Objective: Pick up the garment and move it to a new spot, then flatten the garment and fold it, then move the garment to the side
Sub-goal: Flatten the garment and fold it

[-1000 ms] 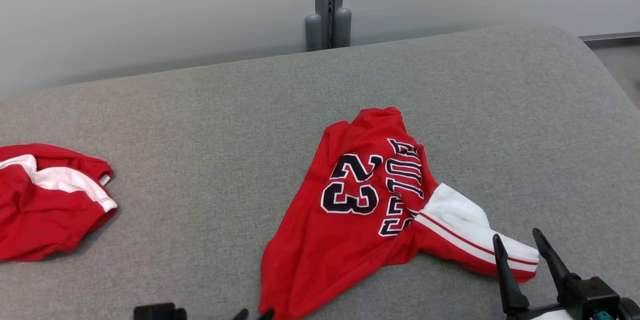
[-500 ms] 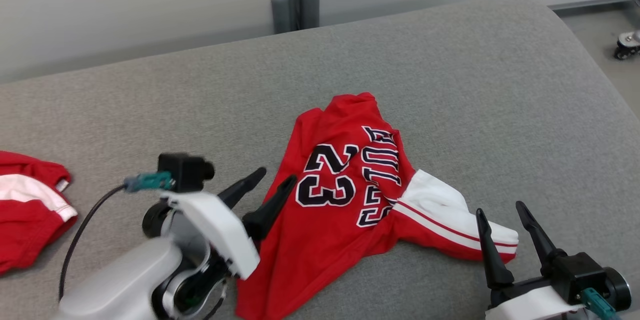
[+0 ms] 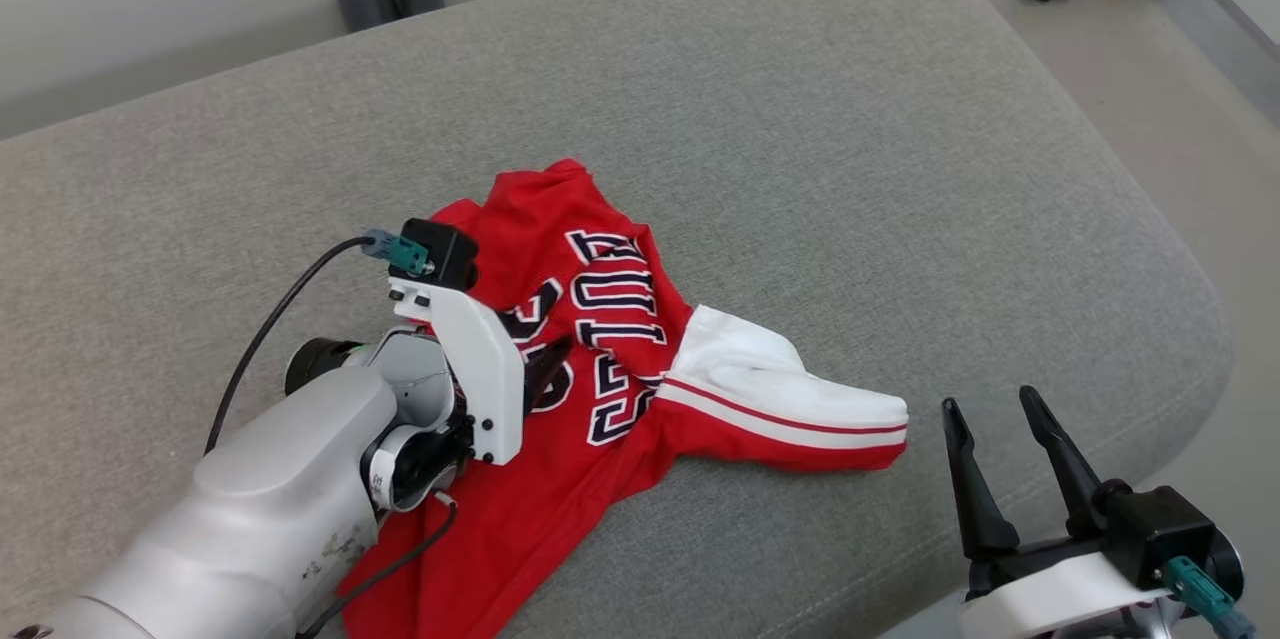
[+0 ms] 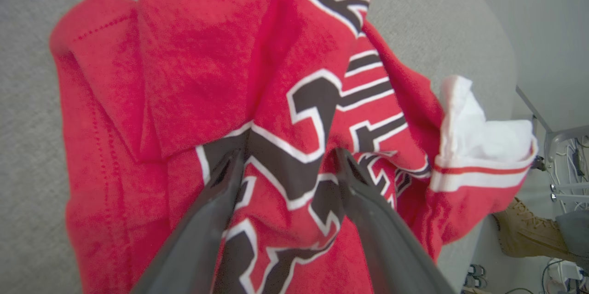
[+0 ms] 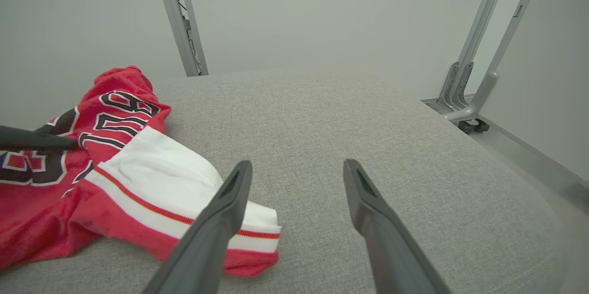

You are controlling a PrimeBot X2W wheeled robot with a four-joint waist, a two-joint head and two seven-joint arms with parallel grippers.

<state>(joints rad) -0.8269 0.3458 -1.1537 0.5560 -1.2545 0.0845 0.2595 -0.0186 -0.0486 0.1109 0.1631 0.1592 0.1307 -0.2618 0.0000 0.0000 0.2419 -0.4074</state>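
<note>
Grey cushion (image 3: pixel 850 169), the work surface. A red jersey (image 3: pixel 610 299) lies crumpled near its middle, printed side up, with the lettering and number creased over one another. One white sleeve (image 3: pixel 770 379) with a red stripe trails toward the robot's right. The heap is bunched, not flat, so the first step of the task, lifting it to a new spot, appears to be the one in hand.

Left gripper (image 4: pixel 291 156): reaches over the jersey from the robot's left. Its fingers are spread, tips at the black number print, with a raised fold of cloth between them. Spread fingers set astride a ridge suit a pinch through several layers; nothing is clamped yet.

Right gripper (image 3: pixel 987 399): fingers spread and empty, held above the cushion's near right edge, near the sleeve cuff but apart from it. It is probably parked clear so as not to drag the cloth, and placed to take the sleeve when flattening calls for a second hold. A pinch at the fold would likely lift the body first, with the sleeve hanging.
</note>
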